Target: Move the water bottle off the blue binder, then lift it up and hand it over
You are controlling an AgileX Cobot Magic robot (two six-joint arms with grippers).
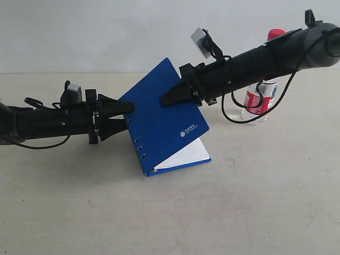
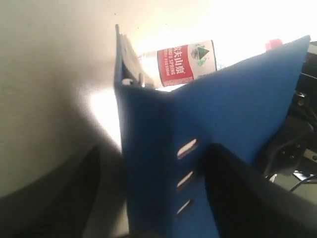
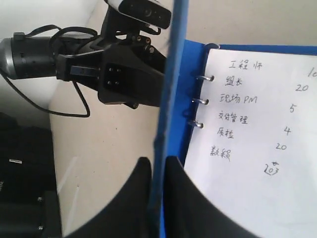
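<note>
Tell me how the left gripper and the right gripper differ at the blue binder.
The right gripper is shut on the blue binder, while the left gripper is open. The right gripper pinches the free edge of the raised cover; the left gripper's jaws stand either side of the spine end. Both are at the binder.

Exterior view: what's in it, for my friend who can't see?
The right gripper pinches the blue binder by its cover, tilted up over white pages. The left gripper is open around its spine. The water bottle stands upright behind.
</note>
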